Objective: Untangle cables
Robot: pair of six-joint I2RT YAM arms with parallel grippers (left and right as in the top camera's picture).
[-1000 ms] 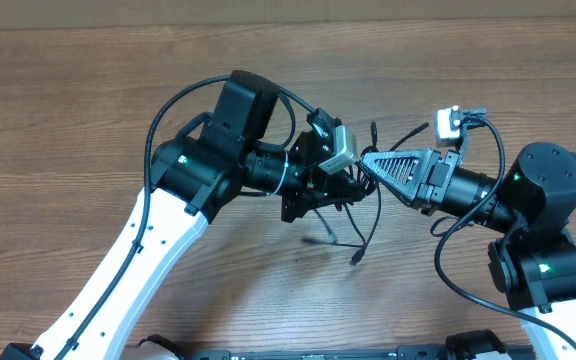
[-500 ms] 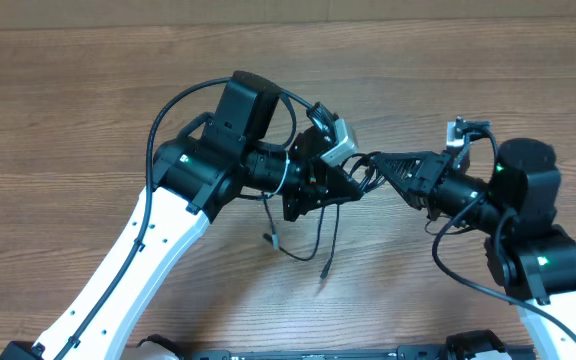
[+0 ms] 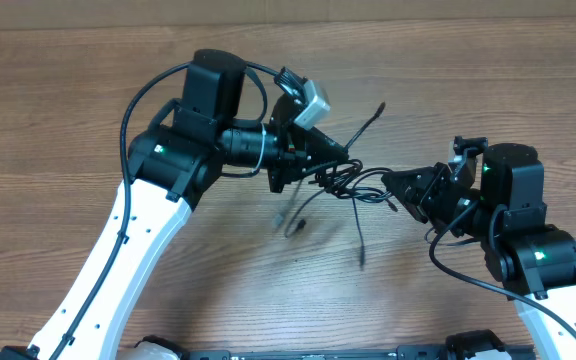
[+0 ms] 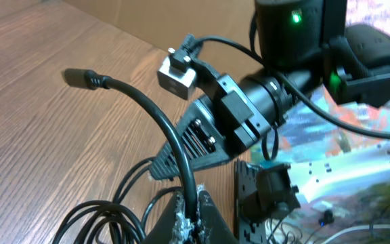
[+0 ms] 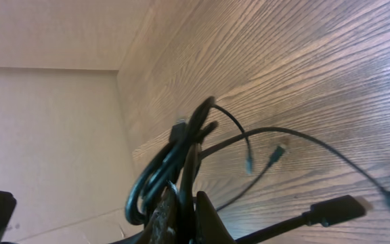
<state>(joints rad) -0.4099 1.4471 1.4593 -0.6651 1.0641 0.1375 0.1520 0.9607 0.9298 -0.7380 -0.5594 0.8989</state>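
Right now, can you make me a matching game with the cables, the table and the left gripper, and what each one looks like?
Things:
1. cables
2. table
3. left gripper

Looks:
A. brown wood
B. shut, pinching a cable
C. black and tangled

Pairs: 1-C, 2-A, 3-B

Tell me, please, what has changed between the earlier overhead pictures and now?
The right gripper drew back rightward toward its base and the left gripper shifted left, so the cables now stretch between them, with the loose ends splayed wider. Both grippers stayed shut on the cables.
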